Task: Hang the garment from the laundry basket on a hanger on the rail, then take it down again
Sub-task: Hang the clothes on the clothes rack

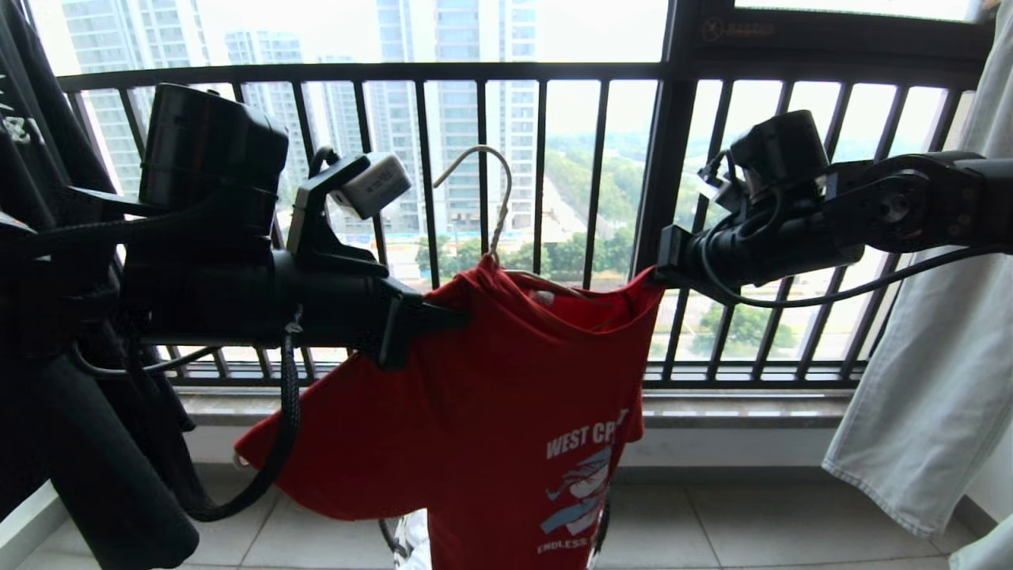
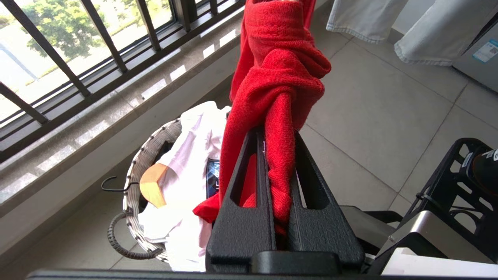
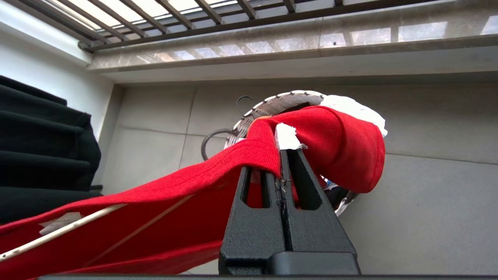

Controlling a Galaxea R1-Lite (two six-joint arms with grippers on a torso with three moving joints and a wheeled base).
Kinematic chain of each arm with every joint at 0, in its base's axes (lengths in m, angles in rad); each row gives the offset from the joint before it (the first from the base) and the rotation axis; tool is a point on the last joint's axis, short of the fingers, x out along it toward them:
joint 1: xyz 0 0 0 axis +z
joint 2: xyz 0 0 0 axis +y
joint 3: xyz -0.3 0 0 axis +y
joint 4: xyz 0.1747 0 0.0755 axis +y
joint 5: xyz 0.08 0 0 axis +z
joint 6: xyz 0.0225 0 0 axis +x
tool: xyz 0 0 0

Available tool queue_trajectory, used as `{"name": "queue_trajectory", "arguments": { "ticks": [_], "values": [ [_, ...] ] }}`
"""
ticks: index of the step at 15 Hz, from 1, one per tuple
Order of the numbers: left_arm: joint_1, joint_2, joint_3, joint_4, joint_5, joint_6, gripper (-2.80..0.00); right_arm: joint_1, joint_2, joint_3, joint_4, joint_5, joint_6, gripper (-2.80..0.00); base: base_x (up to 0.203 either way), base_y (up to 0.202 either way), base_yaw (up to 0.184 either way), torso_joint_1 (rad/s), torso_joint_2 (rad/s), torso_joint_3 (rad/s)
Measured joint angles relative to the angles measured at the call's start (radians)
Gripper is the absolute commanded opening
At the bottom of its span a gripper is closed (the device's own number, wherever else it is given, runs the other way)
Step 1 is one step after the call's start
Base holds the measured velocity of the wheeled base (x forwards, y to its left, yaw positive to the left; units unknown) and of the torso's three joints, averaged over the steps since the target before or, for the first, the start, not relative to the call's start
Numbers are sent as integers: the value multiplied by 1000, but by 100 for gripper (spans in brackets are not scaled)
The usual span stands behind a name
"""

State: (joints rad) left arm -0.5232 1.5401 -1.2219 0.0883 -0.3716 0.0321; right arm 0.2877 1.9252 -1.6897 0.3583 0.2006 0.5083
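Red T-shirt (image 1: 506, 396), only partly threaded on the wire hanger (image 1: 495, 214), hangs stretched between left gripper (image 2: 278, 186) and right gripper (image 3: 282, 171), jaws clamped on its shoulders above the basket (image 2: 134, 194); working the hanger's right arm into the right shoulder judged next.

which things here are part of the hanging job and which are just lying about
In the job: red T-shirt, wire hanger partly inside it, left gripper and right gripper shut on its shoulders, laundry basket.

Lying about: black garment, pale garment, wooden hanger, balcony railing.
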Motion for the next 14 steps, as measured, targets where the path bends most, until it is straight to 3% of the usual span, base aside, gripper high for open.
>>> {"name": "queue_trajectory", "arguments": {
  "ticks": [14],
  "values": [
    [-102,41,20,0,11,-24,-280,71,-50,42,-4,-9,3,-280,0,0,0,0,0,0]
  ]
}}
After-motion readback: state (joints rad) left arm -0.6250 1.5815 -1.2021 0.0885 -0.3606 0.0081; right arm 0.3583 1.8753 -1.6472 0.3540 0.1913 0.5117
